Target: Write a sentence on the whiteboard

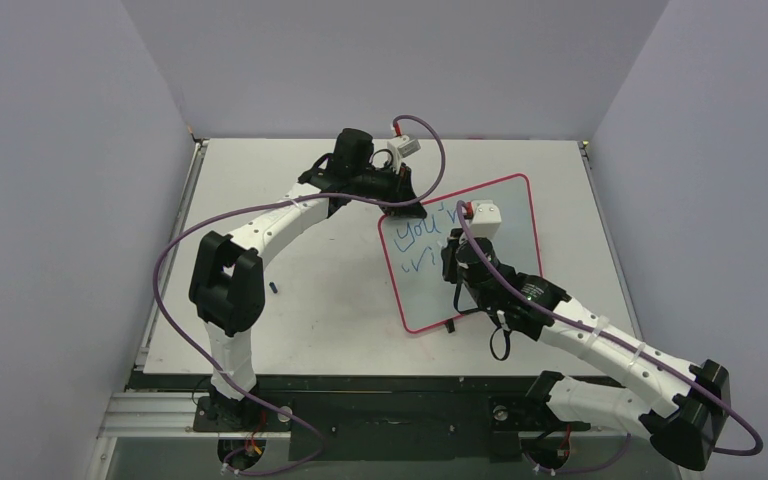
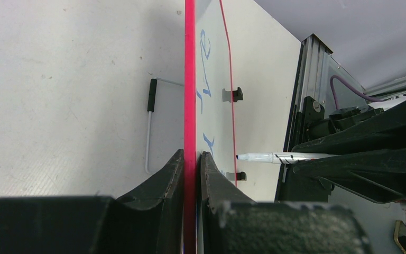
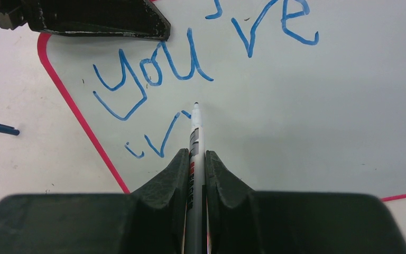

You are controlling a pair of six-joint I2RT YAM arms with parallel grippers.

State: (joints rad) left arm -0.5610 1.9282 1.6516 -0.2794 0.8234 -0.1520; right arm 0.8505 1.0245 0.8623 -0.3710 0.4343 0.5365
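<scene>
The whiteboard (image 1: 430, 295), white with a pink-red frame, lies tilted on the table. My left gripper (image 1: 403, 207) is shut on its far-left edge; in the left wrist view the red edge (image 2: 190, 79) runs between the closed jaws of this gripper (image 2: 192, 159). The right gripper (image 3: 196, 153) is shut on a white marker pen (image 3: 195, 127). The pen tip sits close to the board, just under the "u". The sentence (image 3: 153, 74) in blue reads "You're", with a few short strokes on a second line. From the top view the right gripper (image 1: 457, 255) hangs over the board's middle.
A small blue pen cap (image 1: 274, 287) lies on the table left of the board, also seen as the cap (image 3: 5, 129) in the right wrist view. The board's black feet (image 2: 237, 94) stick out at its near edge. Grey walls enclose the table on three sides.
</scene>
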